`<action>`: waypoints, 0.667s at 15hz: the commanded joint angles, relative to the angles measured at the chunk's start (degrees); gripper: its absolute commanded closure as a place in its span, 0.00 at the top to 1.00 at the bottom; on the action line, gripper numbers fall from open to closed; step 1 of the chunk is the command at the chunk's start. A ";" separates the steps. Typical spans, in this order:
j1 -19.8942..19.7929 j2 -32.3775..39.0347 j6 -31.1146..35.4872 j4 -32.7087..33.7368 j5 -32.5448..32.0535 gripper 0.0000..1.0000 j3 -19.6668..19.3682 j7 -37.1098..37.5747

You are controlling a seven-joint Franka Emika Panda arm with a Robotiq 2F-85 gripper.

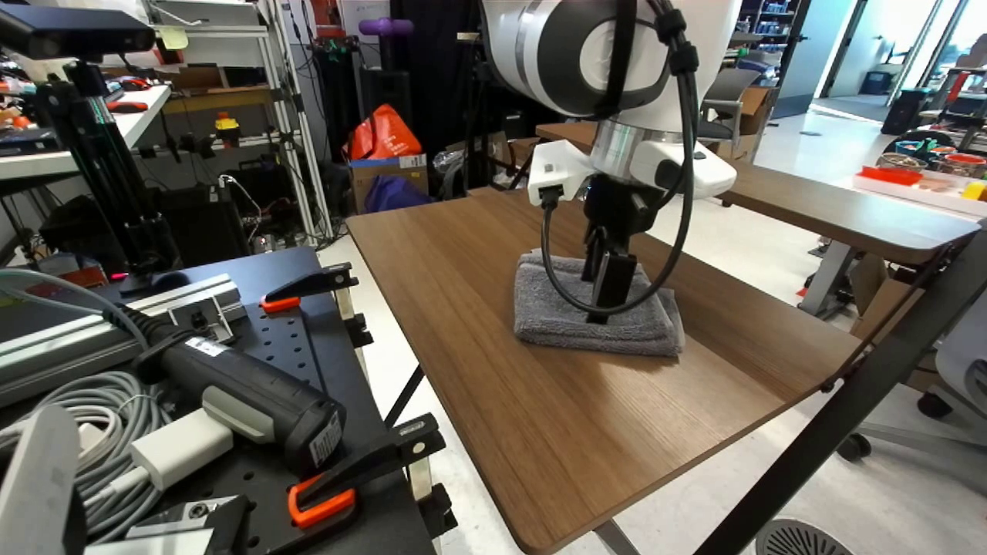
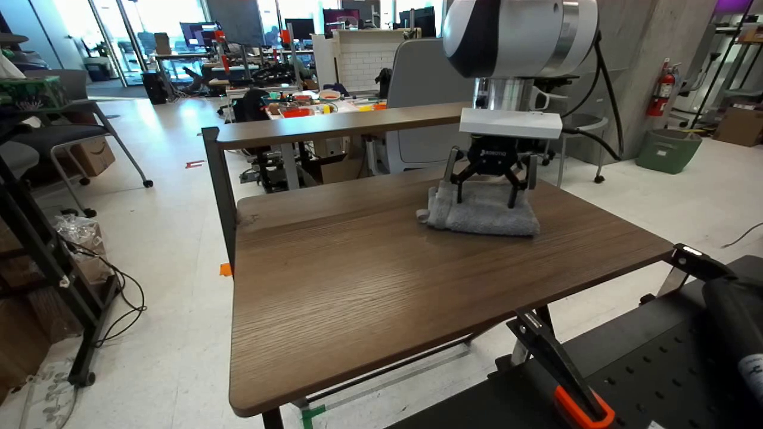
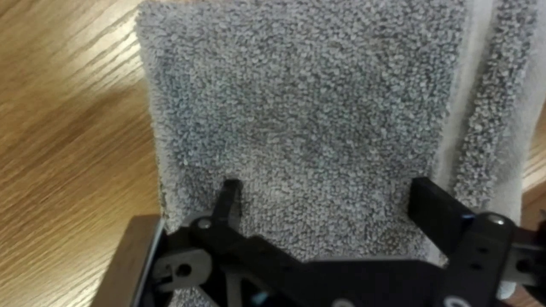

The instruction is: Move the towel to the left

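Desk (image 2: 357, 286): one edge ran near my end effector (image 2: 486, 202); broad brown surface stretched beside it.
Towel (image 3: 307, 115): lay beneath it.
Fingers (image 3: 435, 209): stood wide apart at the towel; I gripped nothing.

The arm (image 2: 524, 39) I operate is white, with dark caps (image 2: 475, 47) and a shiny silver collar (image 1: 617, 148). In an exterior view, a thick black cable (image 1: 688, 131) curves down at the right. My gripper (image 2: 486, 201) is black, marked ROBOTIQ in white; its links (image 3: 477, 273) carry round metal screws (image 3: 204, 223).
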 commanded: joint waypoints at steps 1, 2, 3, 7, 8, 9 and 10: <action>1.26 3.04 0.83 2.28 -1.45 1.00 1.04 1.58; 1.55 3.18 0.74 2.47 -1.50 1.00 1.19 1.57; 1.67 3.25 0.63 2.65 -1.51 1.00 1.48 1.41; 1.73 2.96 0.44 2.79 -1.37 1.00 2.58 0.88; 1.74 2.71 0.53 2.67 -1.36 1.00 2.72 0.84; 1.83 2.41 0.56 2.58 -1.36 1.00 2.80 0.96; 1.73 2.18 0.49 2.56 -1.20 1.00 3.07 0.81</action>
